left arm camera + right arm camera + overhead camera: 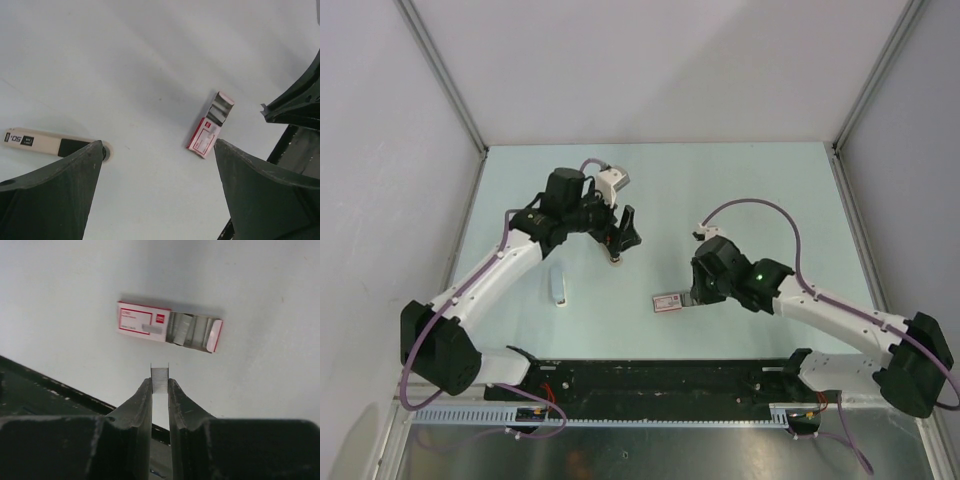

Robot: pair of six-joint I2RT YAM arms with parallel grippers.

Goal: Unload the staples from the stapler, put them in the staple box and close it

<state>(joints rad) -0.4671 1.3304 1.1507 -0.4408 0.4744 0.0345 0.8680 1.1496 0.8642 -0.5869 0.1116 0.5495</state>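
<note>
Right hand (160,383) is pinched narrow on a short grey metal strip of staples (160,376), which stands between its fingertips just beside the staple box and apart from it. My left hand (159,146) hangs wide open and empty over the pale green tabletop (770,190). A pale beige oblong stick with a black band (42,141) lies by one of its fingertips.

The small flat oblong staple box, red-edged with a pale label and a grey metal tray (170,330), lies flat on the tabletop directly ahead of the right hand. I judge the step to be carrying this strip off and setting it down. I would keep the pinch light, since such a strip may snap. I would move well clear of the staple box and go low before letting go. More grey strips seem to sit in the open tray, so further picks look likely.

From above, its long axis runs roughly left to right along the near edge, slightly tilted. The labelled end points left, and the open end with its red flap points toward the right arm.
</note>
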